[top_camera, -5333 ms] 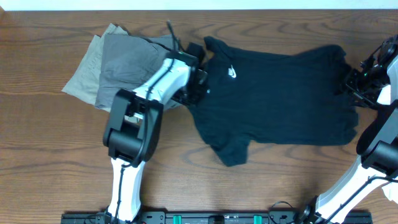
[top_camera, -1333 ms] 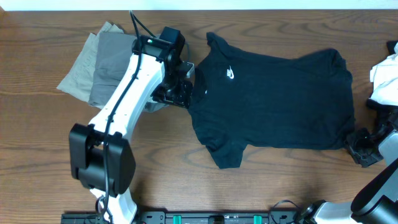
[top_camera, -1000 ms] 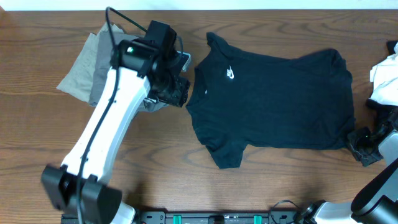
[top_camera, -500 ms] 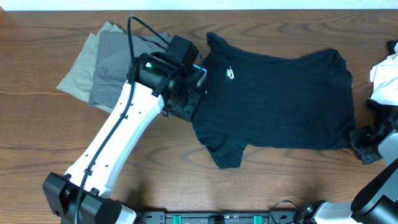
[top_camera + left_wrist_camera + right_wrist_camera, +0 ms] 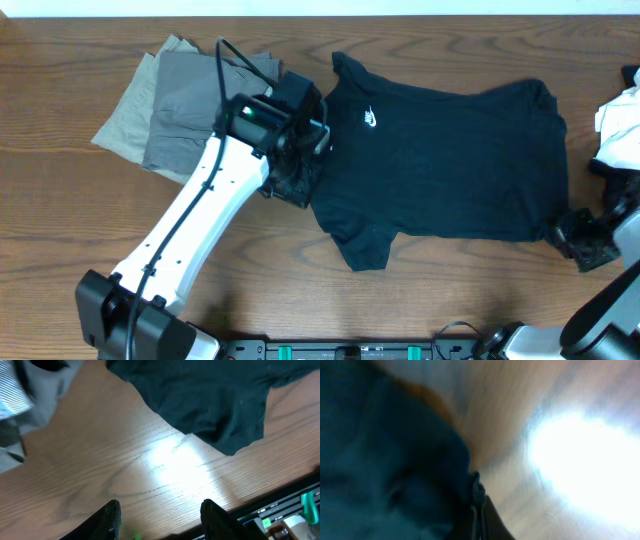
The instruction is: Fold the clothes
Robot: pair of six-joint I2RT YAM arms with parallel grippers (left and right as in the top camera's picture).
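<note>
A black short-sleeved shirt (image 5: 450,160) with a small white logo (image 5: 372,119) lies spread flat across the table's middle. My left gripper (image 5: 298,172) hovers over the shirt's left edge, between the collar and the near sleeve. In the left wrist view it (image 5: 161,510) is open, with only bare wood between the fingers and the sleeve (image 5: 210,400) beyond the tips. My right gripper (image 5: 572,236) sits at the shirt's lower right corner. In the blurred right wrist view its jaws (image 5: 479,510) are pressed together on the dark fabric's edge (image 5: 385,460).
A folded grey piece (image 5: 190,100) lies on a khaki piece (image 5: 125,125) at the back left, just beside my left arm. A white cloth (image 5: 620,130) lies at the right edge. A black rail (image 5: 350,350) runs along the table's front.
My left arm has risen above the black shirt's left edge. The right gripper has closed on the shirt's lower right corner.
</note>
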